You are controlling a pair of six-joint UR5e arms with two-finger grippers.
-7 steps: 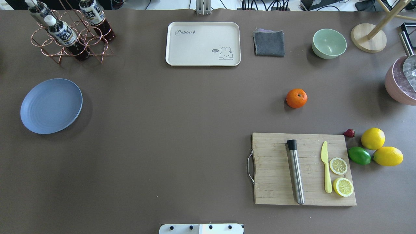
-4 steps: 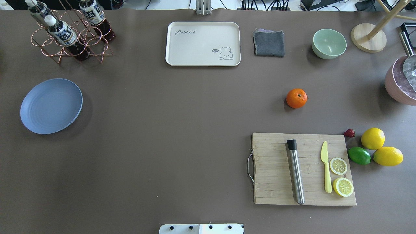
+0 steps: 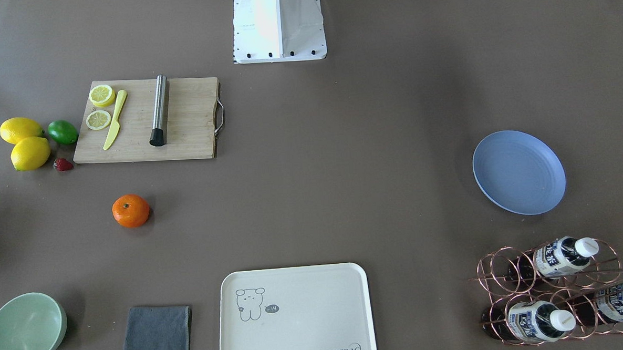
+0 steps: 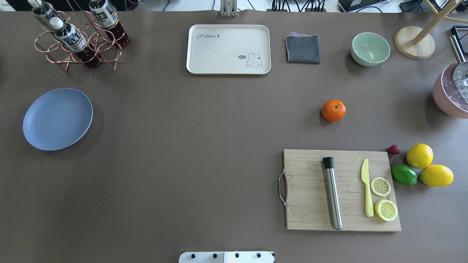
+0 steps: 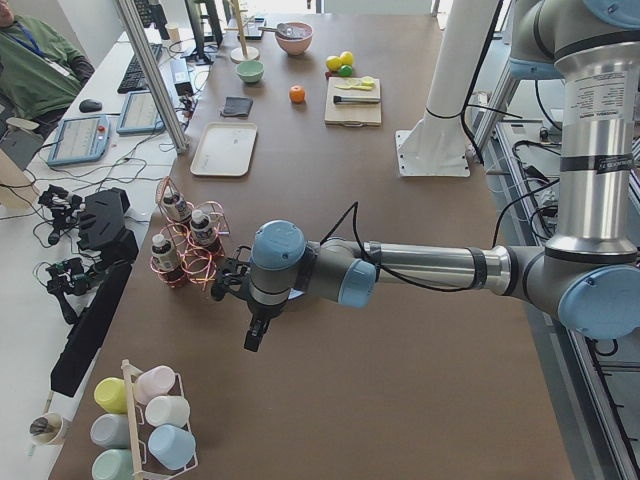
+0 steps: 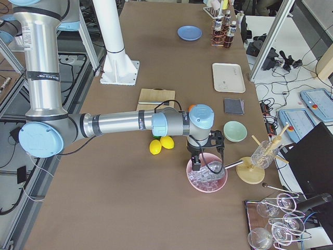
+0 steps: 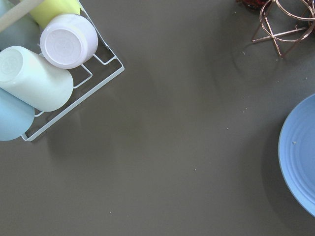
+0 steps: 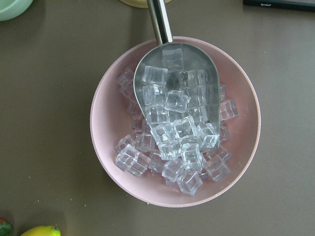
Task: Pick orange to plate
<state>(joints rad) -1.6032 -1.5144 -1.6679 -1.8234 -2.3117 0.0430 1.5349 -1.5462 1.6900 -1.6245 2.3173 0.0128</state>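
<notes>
The orange point(image 4: 333, 110) sits alone on the brown table right of centre, beyond the cutting board; it also shows as the orange point(image 3: 130, 210) in the front view. Far off at the left side lies the blue plate point(image 4: 57, 119), bare, and its edge shows as the plate point(image 7: 300, 157) in the left wrist view. My left gripper point(image 5: 255, 335) hangs near the plate and bottle rack; I cannot tell whether it is open or shut. Over the pink ice bowl hovers my right gripper point(image 6: 196, 164), its state also not readable. Neither gripper appears in the overhead view.
A wooden cutting board point(image 4: 342, 190) carries a steel muddler, a yellow knife and lemon slices. Two lemons point(image 4: 419, 155), a lime point(image 4: 404, 175) and a strawberry lie beside it. A cream tray point(image 4: 228, 49), grey cloth point(image 4: 302, 48), green bowl point(image 4: 370, 48), bottle rack point(image 4: 78, 36), pink ice bowl point(image 8: 174, 120) and cup rack point(image 7: 49, 73) stand around.
</notes>
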